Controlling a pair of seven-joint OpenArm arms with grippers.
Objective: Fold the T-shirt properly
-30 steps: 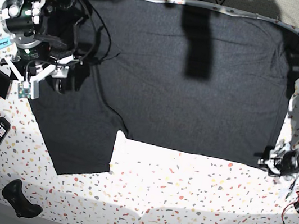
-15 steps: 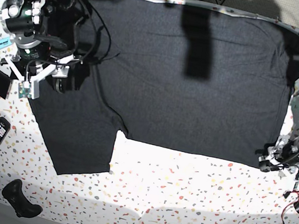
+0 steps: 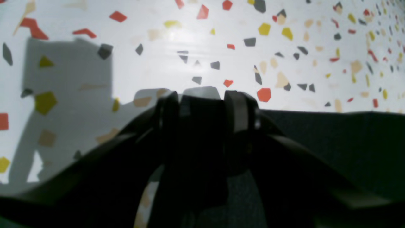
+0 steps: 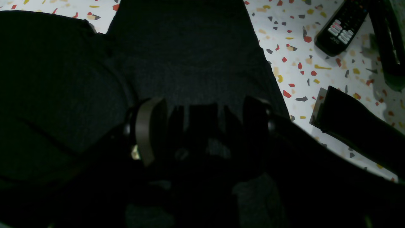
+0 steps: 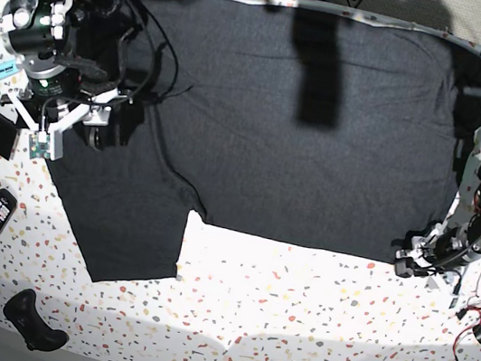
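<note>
We see the T-shirt (image 5: pixel 304 126) spread flat over the counter's (image 5: pixel 293 308) far half. Our left tool (image 3: pixel 202 95), at the shirt's near hem corner, pinches cloth; a thin bite could slip out. Our right tool (image 4: pixel 202 126) stands wide over the sleeve, holding nothing, and may snag wrinkles
</note>
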